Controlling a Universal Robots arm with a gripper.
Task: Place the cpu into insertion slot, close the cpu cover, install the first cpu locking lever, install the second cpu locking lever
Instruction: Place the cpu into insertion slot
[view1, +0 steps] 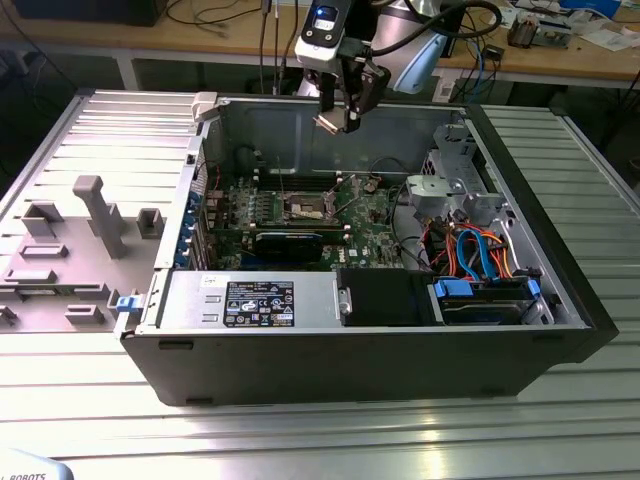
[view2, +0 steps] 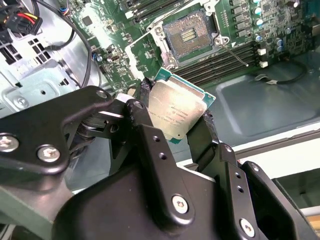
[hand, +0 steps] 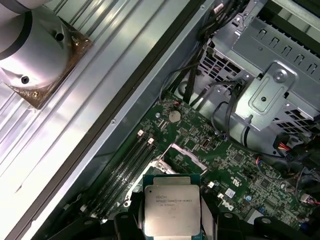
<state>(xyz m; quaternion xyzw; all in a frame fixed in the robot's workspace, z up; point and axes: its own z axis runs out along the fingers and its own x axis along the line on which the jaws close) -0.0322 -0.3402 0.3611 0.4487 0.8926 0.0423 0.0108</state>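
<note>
table (view1: 300, 440): ribbed metal, nearest of all, carrying the open computer case (view1: 350, 355).
power supply (view1: 250, 300): along the case's near wall, toward the exterior view's left; blue and orange cables (view1: 480, 255) bundled toward the exterior view's right.
motherboard (view1: 375, 228): green, flat on the case floor, just beyond the power supply.
insertion slot (view1: 307, 208): mid-board, dark centre bare, contact field exposed in the second wrist view, nothing seated in it.
cpu cover (hand: 184, 151): seemingly tipped up off the socket, not shut.
locking lever (view2: 235, 52): thin rod beside the socket, apparently unlatched; the other lever not made out.
gripper (view1: 340, 108): farthest and highest, above the case's far wall, pinching the chip by two opposite edges between black fingers (view2: 145, 95).
cpu (view1: 326, 123): in the grip, in the air, well apart from the socket and farther back than it.
facing: dull metal top toward the wrist cameras, green underside toward the board; face slightly tilted, not level.
long axis: close to square, so barely any; longer side seemingly along the fingers.
progress: early; chip lifted and carried over the case, none of the four steps done.
left: seating, closing the frame, both levers.
</note>
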